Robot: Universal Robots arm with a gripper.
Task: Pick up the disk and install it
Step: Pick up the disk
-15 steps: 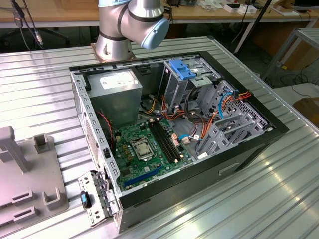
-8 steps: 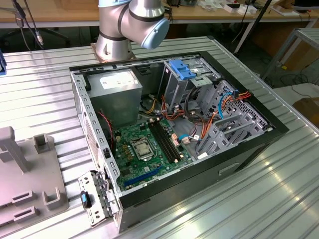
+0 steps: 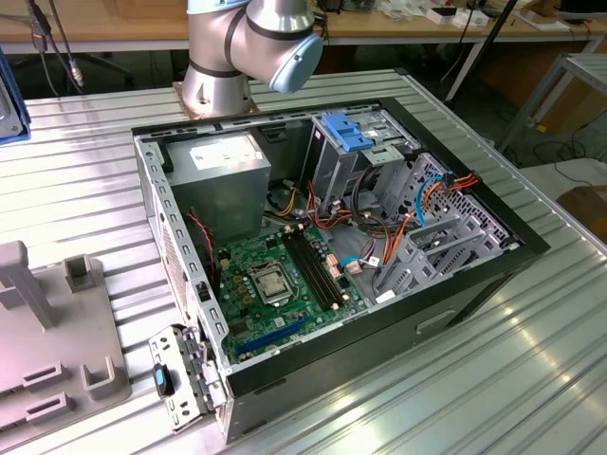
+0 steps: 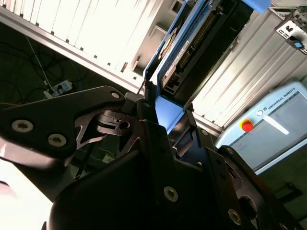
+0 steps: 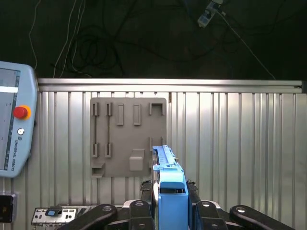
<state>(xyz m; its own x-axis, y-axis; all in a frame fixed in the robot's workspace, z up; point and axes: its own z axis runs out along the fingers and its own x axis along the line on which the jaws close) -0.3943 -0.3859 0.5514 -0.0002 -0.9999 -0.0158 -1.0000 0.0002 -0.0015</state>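
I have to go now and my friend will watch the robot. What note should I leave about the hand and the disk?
Hand: shut on the flat disk in its bright blue plastic carrier, which is held on edge in both wrist views.
Where: the disk is in the air above the ribbed metal table, near the grey plastic fixture plate. In the exterior view, the open black computer case sits on a ribbed metal table.
Done: the disk is picked up.
Left: installing it. The disk is not in the case yet.
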